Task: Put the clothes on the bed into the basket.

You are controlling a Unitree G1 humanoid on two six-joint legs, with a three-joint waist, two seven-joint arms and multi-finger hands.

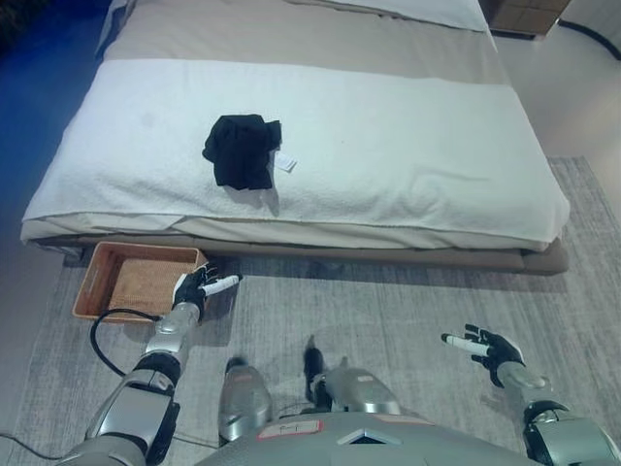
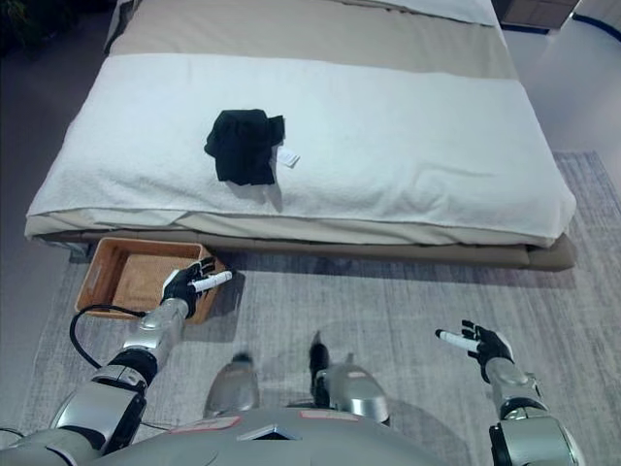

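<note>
— Clothes first: where do they lie against the hands?

— One dark crumpled garment (image 1: 243, 150), soft and folded on itself, with a small white tag (image 1: 284, 162) at its edge, sits on the bed (image 1: 408, 165), well beyond the left hand (image 1: 197, 287) and far across from the right hand (image 1: 488, 348).

— Largest things first, then.

— The bed is a low, wide rectangle under a white nubbly cover, with a smooth beige sheet past it. Under both hands spreads a grey woven rug (image 1: 388, 311). The basket (image 1: 105, 282), a shallow rectangular tray of orange-brown wicker, is tucked at the bed's edge, and the left hand hovers open by its near corner, holding nothing.

— And the right hand?

— It hangs above the rug with fingers loosely spread, holding nothing. The bed's edge stands between both hands and the garment.
</note>
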